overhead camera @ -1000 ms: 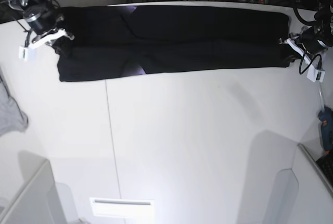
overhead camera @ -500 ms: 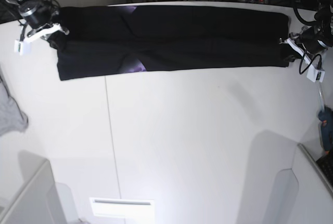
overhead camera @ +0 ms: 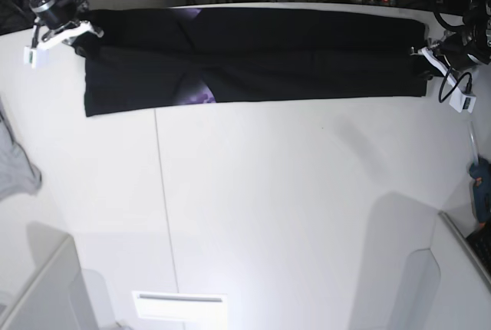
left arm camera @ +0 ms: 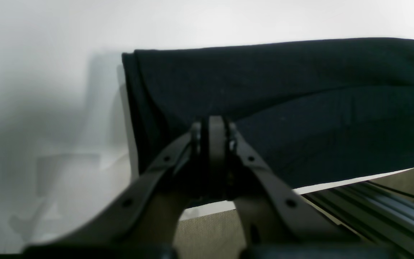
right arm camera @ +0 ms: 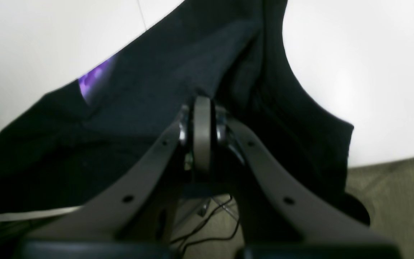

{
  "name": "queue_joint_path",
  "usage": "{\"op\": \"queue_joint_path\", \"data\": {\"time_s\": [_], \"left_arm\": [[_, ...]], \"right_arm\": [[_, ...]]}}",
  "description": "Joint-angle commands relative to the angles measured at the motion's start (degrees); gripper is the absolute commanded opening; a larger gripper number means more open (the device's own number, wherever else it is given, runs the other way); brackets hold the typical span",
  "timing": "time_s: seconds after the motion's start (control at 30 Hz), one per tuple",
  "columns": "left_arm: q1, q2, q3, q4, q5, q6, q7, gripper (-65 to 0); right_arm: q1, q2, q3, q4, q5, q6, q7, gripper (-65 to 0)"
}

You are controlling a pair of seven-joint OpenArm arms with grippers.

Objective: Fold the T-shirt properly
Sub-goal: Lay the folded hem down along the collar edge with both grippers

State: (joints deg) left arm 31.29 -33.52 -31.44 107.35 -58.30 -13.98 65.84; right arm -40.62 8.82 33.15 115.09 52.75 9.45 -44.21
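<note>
- T-shirt [overhead camera: 261, 77], one, black, short-sleeved; folded into a long, narrow band across the far part of the white table [overhead camera: 268, 192], near the far edge.
- Visible face mostly plain black; small purple patches of print at the near edge and at the far edge, both toward the right-arm end in the base view.
- Left gripper [left arm camera: 210, 122]: closed, with a pinch of T-shirt between the fingertips; position at the band's end on the base view's right, just in from the short edge.
- Right gripper [right arm camera: 202, 102]: closed, likewise with a pinch of T-shirt between the fingertips; position near the opposite end of the band, on the base view's left.
- Long shallow creases in the fabric, running between the two gripped places; near layer raised into soft folds at each.
- Near edge of the band roughly straight, with a slightly lower corner at the right-arm end.
- Light grey cloth [overhead camera: 15, 165], one, crumpled, at the table's side on the base view's left; well apart from the T-shirt.
- Blue-handled tool [overhead camera: 481, 180], one, beyond the table's side on the base view's right.
- Black cables [right arm camera: 210, 219], loosely looped below the table's far edge, above a brownish-grey floor [right arm camera: 401, 190].
</note>
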Motion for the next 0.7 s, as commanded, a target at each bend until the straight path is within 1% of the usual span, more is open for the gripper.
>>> {"op": "queue_joint_path", "data": {"time_s": [0.0, 0.07, 0.2, 0.3, 0.4, 0.47, 0.67], "left_arm": [[-0.04, -1.16, -0.69, 0.65, -0.38, -0.4, -0.48, -65.0], [-0.04, -1.16, -0.69, 0.65, -0.11, -0.31, -0.48, -65.0], [-0.12, -0.9, -0.69, 0.74, 5.69, -0.31, -0.48, -65.0], [-0.12, -0.72, -0.34, 0.74, 8.5, -0.4, -0.48, -65.0], [-0.12, -0.55, -0.16, 0.74, 8.94, -0.4, -0.48, -65.0], [-0.12, 0.33, -0.16, 0.74, 8.94, -0.4, -0.48, -65.0], [-0.04, 1.39, 0.01, 0.65, 8.94, -0.4, -0.48, -65.0]], "right_arm": [[-0.48, 0.54, 0.39, 1.09, 0.83, 0.35, 0.91, -65.0], [-1.09, 0.46, 0.3, 1.09, 0.83, 0.35, 0.91, -65.0], [-1.44, 0.37, 0.22, 1.09, 0.74, 0.35, 0.91, -65.0], [-1.44, 0.37, 0.22, 0.82, 0.57, 0.35, 0.91, -65.0], [-1.36, 0.28, 0.22, 0.56, 0.48, 0.35, 0.91, -65.0], [-1.27, 0.19, 0.22, -0.05, 0.48, 0.35, 0.91, -65.0], [-0.48, 0.28, -0.66, -4.01, 0.39, 0.35, 0.91, -65.0]]}}
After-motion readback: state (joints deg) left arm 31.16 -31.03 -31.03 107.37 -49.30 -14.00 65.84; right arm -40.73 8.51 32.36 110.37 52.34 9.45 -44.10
